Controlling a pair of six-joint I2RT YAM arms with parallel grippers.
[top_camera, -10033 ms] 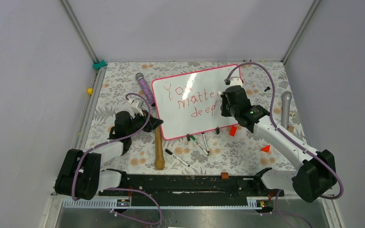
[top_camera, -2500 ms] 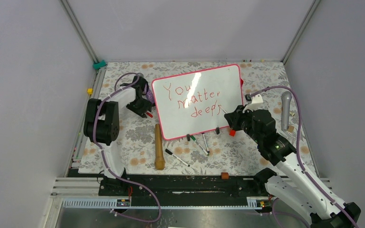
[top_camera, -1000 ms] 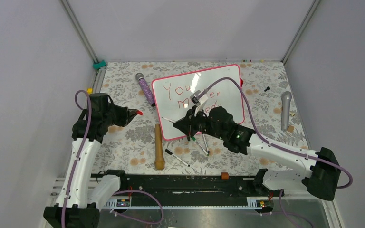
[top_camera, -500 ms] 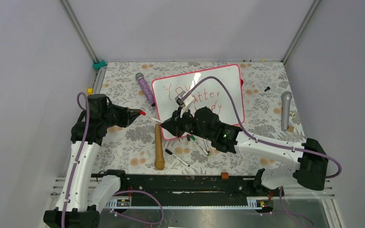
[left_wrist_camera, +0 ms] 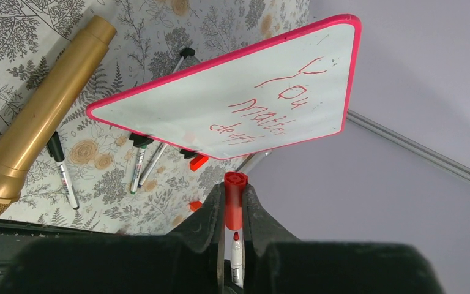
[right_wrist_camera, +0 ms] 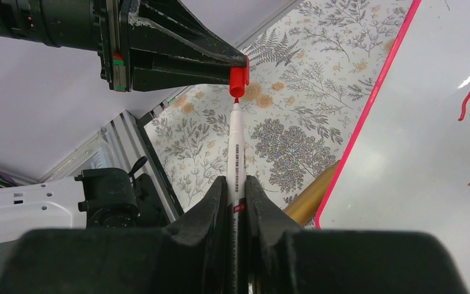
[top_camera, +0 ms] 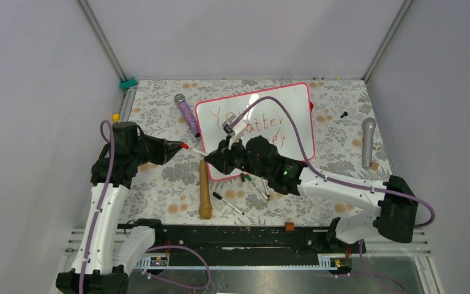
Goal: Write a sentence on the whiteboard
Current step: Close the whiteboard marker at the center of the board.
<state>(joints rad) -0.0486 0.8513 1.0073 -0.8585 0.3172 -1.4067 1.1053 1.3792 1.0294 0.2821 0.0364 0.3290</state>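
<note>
Floral-patterned table [top_camera: 159,180] fills the overhead view, with the whiteboard [top_camera: 294,107] lying flat toward its far middle. The sentence [top_camera: 266,124], in red, is partly hidden behind the right arm and its cable. Just left of the whiteboard, the left gripper [top_camera: 179,146] is clamped on a red cap [top_camera: 185,146]. It faces the right gripper [top_camera: 213,157], which is clamped on a white marker [top_camera: 197,151].

From the left wrist we see the red cap [left_wrist_camera: 234,199] pinched between both fingers (whiteboard beyond, lettering reading "You matter deeply").

From the right wrist, the white marker [right_wrist_camera: 236,147] has its red tip at the cap's mouth; we cannot tell whether it has entered.
</note>
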